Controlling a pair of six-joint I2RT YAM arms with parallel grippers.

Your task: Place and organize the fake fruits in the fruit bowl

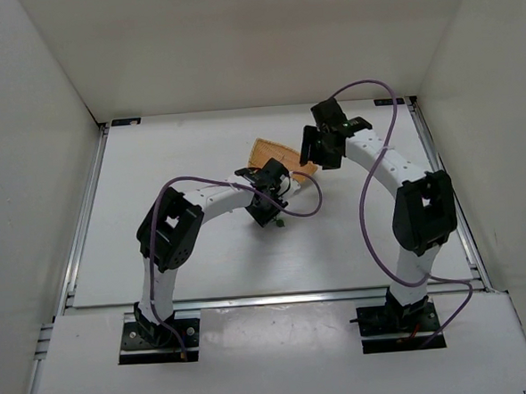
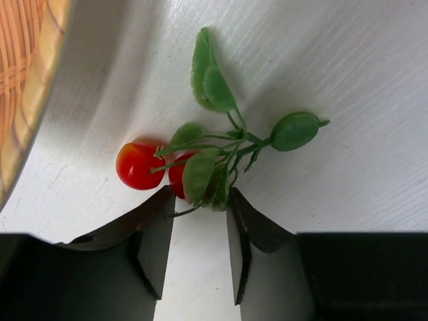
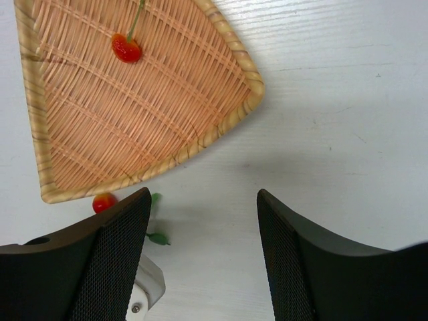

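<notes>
The fruit bowl (image 1: pixel 271 151) is a woven light-brown triangular dish; it fills the upper left of the right wrist view (image 3: pixel 167 144), and its rim shows in the left wrist view (image 2: pixel 37 93). A single red cherry (image 3: pixel 126 48) with a thin stem lies inside it. The cherry cluster (image 2: pixel 137 166) with green leaves lies on the table just outside the rim and also shows in the right wrist view (image 3: pixel 103 202). My left gripper (image 2: pixel 198 200) is open, its tips on either side of the cluster's lower leaves. My right gripper (image 3: pixel 204 200) is open and empty, above the table beside the bowl.
White walls enclose the table on three sides. A white part of the left arm (image 3: pixel 147 287) shows under my right gripper's left finger. Purple cables loop from both arms (image 1: pixel 370 199).
</notes>
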